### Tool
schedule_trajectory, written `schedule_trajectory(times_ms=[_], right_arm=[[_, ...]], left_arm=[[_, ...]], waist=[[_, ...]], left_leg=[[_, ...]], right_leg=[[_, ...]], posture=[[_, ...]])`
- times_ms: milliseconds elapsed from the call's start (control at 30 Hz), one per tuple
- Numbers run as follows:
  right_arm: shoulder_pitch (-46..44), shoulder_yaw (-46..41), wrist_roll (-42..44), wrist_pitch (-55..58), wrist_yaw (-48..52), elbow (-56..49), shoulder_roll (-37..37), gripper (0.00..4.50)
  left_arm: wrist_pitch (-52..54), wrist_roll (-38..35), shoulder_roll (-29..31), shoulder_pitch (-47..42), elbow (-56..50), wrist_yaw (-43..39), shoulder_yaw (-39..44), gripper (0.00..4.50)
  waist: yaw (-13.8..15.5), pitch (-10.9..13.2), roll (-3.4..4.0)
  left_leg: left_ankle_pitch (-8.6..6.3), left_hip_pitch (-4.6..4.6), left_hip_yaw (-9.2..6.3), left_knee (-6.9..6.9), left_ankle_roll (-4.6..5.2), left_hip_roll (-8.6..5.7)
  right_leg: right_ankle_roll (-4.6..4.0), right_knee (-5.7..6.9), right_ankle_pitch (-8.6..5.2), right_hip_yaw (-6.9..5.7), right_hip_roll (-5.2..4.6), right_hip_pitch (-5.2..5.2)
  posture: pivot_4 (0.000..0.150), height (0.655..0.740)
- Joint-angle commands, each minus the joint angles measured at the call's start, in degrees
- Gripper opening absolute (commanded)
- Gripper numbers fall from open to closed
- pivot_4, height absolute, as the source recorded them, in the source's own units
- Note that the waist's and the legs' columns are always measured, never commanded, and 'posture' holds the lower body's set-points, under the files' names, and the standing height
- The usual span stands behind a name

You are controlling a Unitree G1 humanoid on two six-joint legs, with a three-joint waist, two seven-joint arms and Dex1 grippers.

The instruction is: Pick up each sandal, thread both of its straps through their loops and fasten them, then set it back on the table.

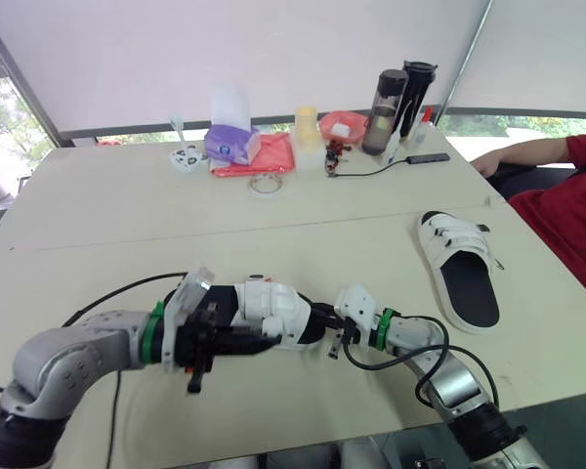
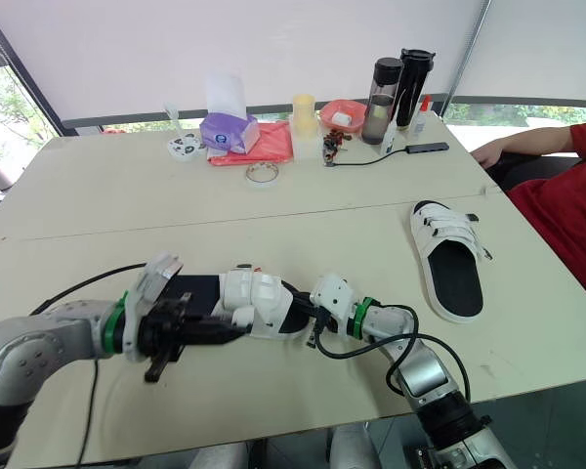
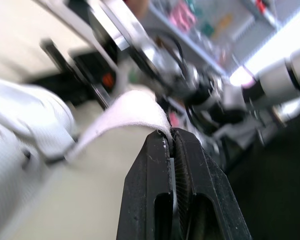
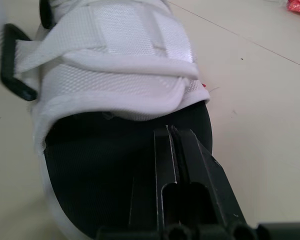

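A white sandal (image 1: 272,313) with a black footbed is held between my two grippers near the table's front edge. My left gripper (image 3: 171,131) is shut on a white strap (image 3: 127,114) of this sandal. From the other end my right gripper (image 4: 171,131) is shut, its tips lying against the black footbed (image 4: 105,165) just below the two crossed straps (image 4: 120,65). A black loop (image 4: 12,65) sticks out at the straps' side. The second sandal (image 1: 461,266) lies flat on the table at the right, away from both grippers, its straps across the front.
Along the table's back edge stand a purple tissue pack (image 1: 231,143), a red cloth (image 1: 259,156), a tape roll (image 1: 265,184), two dark bottles (image 1: 396,96) and a cabled hub (image 1: 426,157). A person in red (image 1: 566,186) sits at the right.
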Motion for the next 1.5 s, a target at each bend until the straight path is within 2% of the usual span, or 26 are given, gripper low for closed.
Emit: schedule_trajectory(times_ms=[33,200,333,533,567,700,933,1000,1100,1133,1233,1333,1500], right_arm=[[2.4,1.6,-3.8,3.7,-0.7,7.5,-1.0,0.0],[2.3,1.5,-3.8,3.8,-1.1,7.7,-1.0,0.0],[3.0,1.2,-3.7,3.9,-1.5,7.1,-1.3,0.0],[3.1,1.1,-3.7,4.1,-1.8,7.1,-1.3,0.0],[3.2,1.1,-3.7,4.1,-1.8,7.0,-1.3,0.0],[3.4,1.2,-3.6,4.0,-1.9,7.0,-1.2,0.0],[2.5,1.2,-3.6,3.8,-1.8,7.9,-0.9,0.0],[2.8,1.2,-3.7,3.7,-1.7,7.7,-1.2,0.0],[3.3,1.1,-3.7,3.3,-1.4,7.6,-1.7,0.0],[3.3,1.1,-3.7,3.2,-1.3,7.7,-1.8,0.0],[3.2,0.9,-3.6,2.9,-1.0,8.1,-2.1,0.0],[2.8,1.1,-3.8,2.6,-0.6,8.6,-2.0,0.0],[2.5,1.4,-3.8,2.5,0.0,9.0,-1.9,0.0]], left_arm=[[-1.1,0.8,-2.9,-3.7,3.4,3.8,1.3,0.03],[-2.9,5.2,-8.0,-6.8,8.5,6.1,-0.5,0.03],[-2.0,5.3,-9.9,-8.7,10.1,5.2,-0.8,1.38],[-2.0,4.0,-8.2,-9.7,7.9,2.9,1.2,4.23],[-2.2,3.9,-7.7,-10.2,7.8,2.4,1.7,4.38],[-5.7,7.2,-7.0,-15.0,10.1,2.8,2.8,4.38],[-11.7,16.8,0.4,-16.1,7.9,-8.7,-4.9,4.38],[-16.9,22.7,3.4,-14.8,6.9,-11.4,-7.6,4.38],[-34.8,36.5,6.2,-10.3,6.3,-12.8,-11.1,4.38],[-44.1,41.3,6.5,-8.4,7.2,-13.3,-11.4,4.38],[-66.3,51.1,7.7,-3.6,11.1,-14.8,-11.4,4.38],[-88.0,57.1,6.7,-0.9,16.9,-13.1,-9.9,4.38],[-118.9,62.0,3.2,2.4,24.8,-7.5,-9.2,4.38]], waist=[[0.1,0.0,0.0],[0.1,0.0,-0.02],[0.1,0.0,-0.04],[0.1,0.0,-0.01],[0.1,0.0,-0.01],[0.2,-0.1,-0.09],[-0.1,-0.1,-0.09],[0.0,-0.1,-0.07],[0.0,-0.1,0.02],[0.1,-0.1,0.03],[0.1,-0.1,0.01],[0.2,-0.1,0.04],[0.1,-0.1,0.21]], left_leg=[[0.0,-0.01,0.0,0.1,0.0,-0.01],[-0.04,-0.01,-0.03,0.39,-0.06,-0.15],[-0.11,0.0,-0.09,0.43,-0.18,-0.15],[-0.03,0.03,-0.08,0.42,-0.05,-0.19],[-0.03,0.03,-0.08,0.43,-0.05,-0.2],[-0.11,0.05,-0.13,0.47,-0.18,-0.21],[-0.1,0.06,-0.02,0.44,-0.17,-0.29],[-0.1,0.02,-0.03,0.44,-0.16,-0.28],[-0.11,0.03,-0.01,0.44,-0.19,-0.27],[-0.12,0.03,-0.01,0.43,-0.19,-0.27],[-0.13,-0.06,-0.02,0.41,-0.21,-0.23],[-0.13,-0.13,-0.05,0.36,-0.21,-0.2],[-0.13,-0.15,-0.02,0.22,-0.2,-0.18]], right_leg=[[0.0,0.07,0.0,0.0,0.0,0.02],[0.05,0.3,-0.04,0.03,-0.09,0.08],[0.12,0.3,-0.08,0.03,-0.11,0.11],[0.01,0.32,-0.01,0.04,-0.15,0.13],[0.01,0.32,-0.01,0.04,-0.15,0.13],[0.14,0.33,-0.1,0.03,-0.16,0.04],[0.06,0.33,-0.05,0.08,-0.29,0.16],[0.05,0.34,-0.04,0.08,-0.26,0.12],[0.05,0.35,-0.05,0.1,-0.32,0.08],[0.05,0.34,-0.05,0.12,-0.34,0.06],[0.03,0.22,-0.05,0.22,-0.46,-0.11],[0.06,0.15,-0.07,0.22,-0.48,-0.14],[0.23,-0.13,-0.17,0.23,-0.5,-0.08]], posture=[[0.15,0.74],[0.15,0.74],[0.15,0.74],[0.15,0.74],[0.15,0.74],[0.15,0.74],[0.15,0.74],[0.15,0.74],[0.15,0.74],[0.15,0.74],[0.15,0.74],[0.15,0.74],[0.15,0.74]])
